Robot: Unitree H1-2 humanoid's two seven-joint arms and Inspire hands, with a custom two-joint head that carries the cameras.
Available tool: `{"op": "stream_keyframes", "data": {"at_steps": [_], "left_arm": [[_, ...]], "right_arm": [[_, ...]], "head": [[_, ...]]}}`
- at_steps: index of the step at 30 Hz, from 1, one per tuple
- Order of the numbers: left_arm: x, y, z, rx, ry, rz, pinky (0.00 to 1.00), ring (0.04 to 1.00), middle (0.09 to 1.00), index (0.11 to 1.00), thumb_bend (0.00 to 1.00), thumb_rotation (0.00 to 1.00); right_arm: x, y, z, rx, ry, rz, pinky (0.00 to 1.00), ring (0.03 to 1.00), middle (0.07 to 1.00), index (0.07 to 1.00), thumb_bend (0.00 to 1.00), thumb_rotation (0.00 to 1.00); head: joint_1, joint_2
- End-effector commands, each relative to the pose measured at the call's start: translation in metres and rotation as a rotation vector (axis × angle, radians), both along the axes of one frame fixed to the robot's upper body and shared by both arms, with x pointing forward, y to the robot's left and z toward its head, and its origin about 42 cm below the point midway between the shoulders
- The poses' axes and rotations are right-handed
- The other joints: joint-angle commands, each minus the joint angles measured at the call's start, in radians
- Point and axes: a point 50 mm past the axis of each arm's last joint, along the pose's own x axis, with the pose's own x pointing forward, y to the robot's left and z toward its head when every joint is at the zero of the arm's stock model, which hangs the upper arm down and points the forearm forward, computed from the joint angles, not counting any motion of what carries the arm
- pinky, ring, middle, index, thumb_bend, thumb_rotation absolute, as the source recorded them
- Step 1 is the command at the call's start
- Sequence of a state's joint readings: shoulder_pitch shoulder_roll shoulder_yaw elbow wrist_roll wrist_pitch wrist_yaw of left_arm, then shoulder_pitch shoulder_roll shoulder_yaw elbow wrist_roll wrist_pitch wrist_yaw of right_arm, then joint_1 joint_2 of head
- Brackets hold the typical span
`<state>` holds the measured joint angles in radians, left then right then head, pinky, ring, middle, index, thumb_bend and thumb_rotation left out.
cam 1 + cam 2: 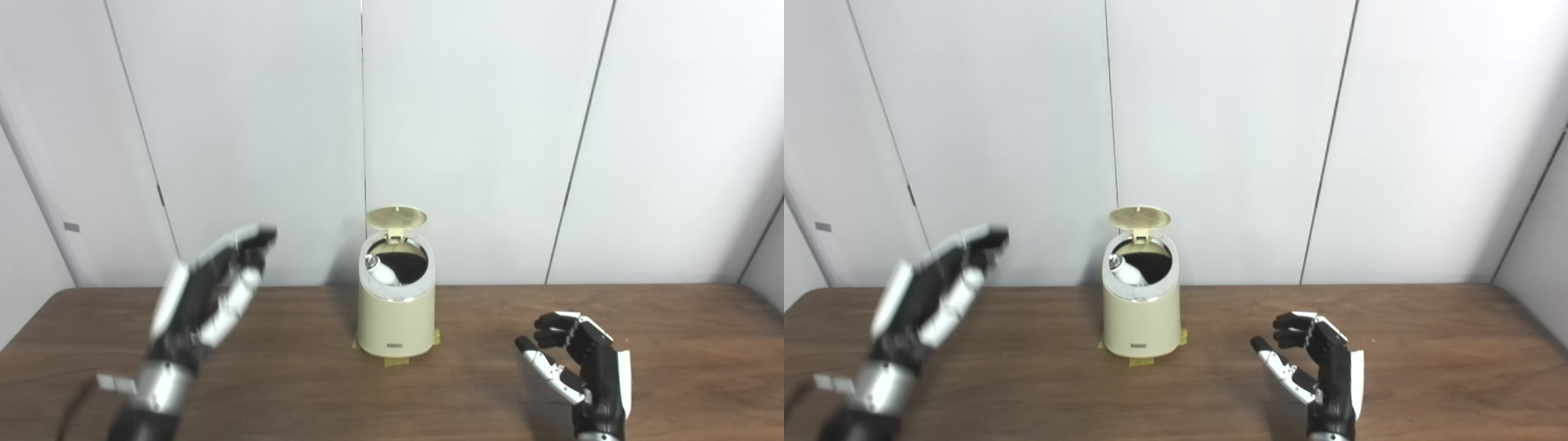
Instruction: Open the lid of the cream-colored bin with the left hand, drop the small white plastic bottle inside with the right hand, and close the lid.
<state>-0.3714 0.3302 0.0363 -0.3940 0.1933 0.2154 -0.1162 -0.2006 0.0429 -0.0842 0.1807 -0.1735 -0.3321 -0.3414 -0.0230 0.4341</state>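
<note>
Near: my right robot hand point(579, 367) empty, fingers loosely curled over desk point(686, 343). Left robot hand point(211, 294) raised, spread, empty. Beyond: bin point(396, 318), lid point(395, 216) upright; bottle point(381, 270) inside. Lid looks light, stiff plastic; I'd push its top edge.

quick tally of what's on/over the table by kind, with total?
Cream-colored bin, lid standing open: 1
Small white plastic bottle, inside the bin: 1
Robot hands, left hand raised and right hand low over the table, both empty with fingers apart: 2
Total: 4
</note>
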Motion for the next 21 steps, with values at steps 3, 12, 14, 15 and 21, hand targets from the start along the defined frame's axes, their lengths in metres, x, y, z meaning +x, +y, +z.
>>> {"op": "stream_keyframes", "data": {"at_steps": [3, 12, 14, 15, 21], "left_arm": [[0.006, -0.003, 0.050, 0.183, 0.003, -0.029, 0.91, 0.932, 0.911, 0.900, 0.57, 0.99], [0.027, -0.033, 0.106, 0.362, -0.045, -0.041, 0.92, 0.948, 0.931, 0.900, 0.70, 1.00], [0.032, -0.041, 0.112, 0.376, -0.047, -0.057, 0.92, 0.948, 0.931, 0.902, 0.71, 1.00], [0.035, -0.045, 0.114, 0.383, -0.040, -0.069, 0.93, 0.955, 0.936, 0.908, 0.70, 1.00], [0.058, -0.076, 0.117, 0.500, 0.012, -0.067, 0.99, 0.994, 0.948, 0.913, 0.81, 1.00]], "right_arm": [[-0.003, 0.006, -0.008, -0.002, 0.010, -0.006, 0.43, 0.489, 0.528, 0.489, 0.48, 0.14], [-0.002, 0.004, -0.009, 0.015, 0.017, -0.002, 0.44, 0.489, 0.522, 0.488, 0.48, 0.14], [-0.002, 0.004, -0.008, 0.015, 0.020, -0.002, 0.44, 0.489, 0.524, 0.488, 0.48, 0.14], [-0.002, 0.004, -0.008, 0.014, 0.022, -0.003, 0.44, 0.489, 0.525, 0.489, 0.48, 0.14], [-0.001, 0.004, -0.008, 0.024, 0.023, -0.005, 0.44, 0.490, 0.527, 0.489, 0.48, 0.14]], "head": [[0.001, 0.007], [0.013, 0.010], [0.016, 0.011], [0.016, 0.011], [0.018, 0.010]]}}
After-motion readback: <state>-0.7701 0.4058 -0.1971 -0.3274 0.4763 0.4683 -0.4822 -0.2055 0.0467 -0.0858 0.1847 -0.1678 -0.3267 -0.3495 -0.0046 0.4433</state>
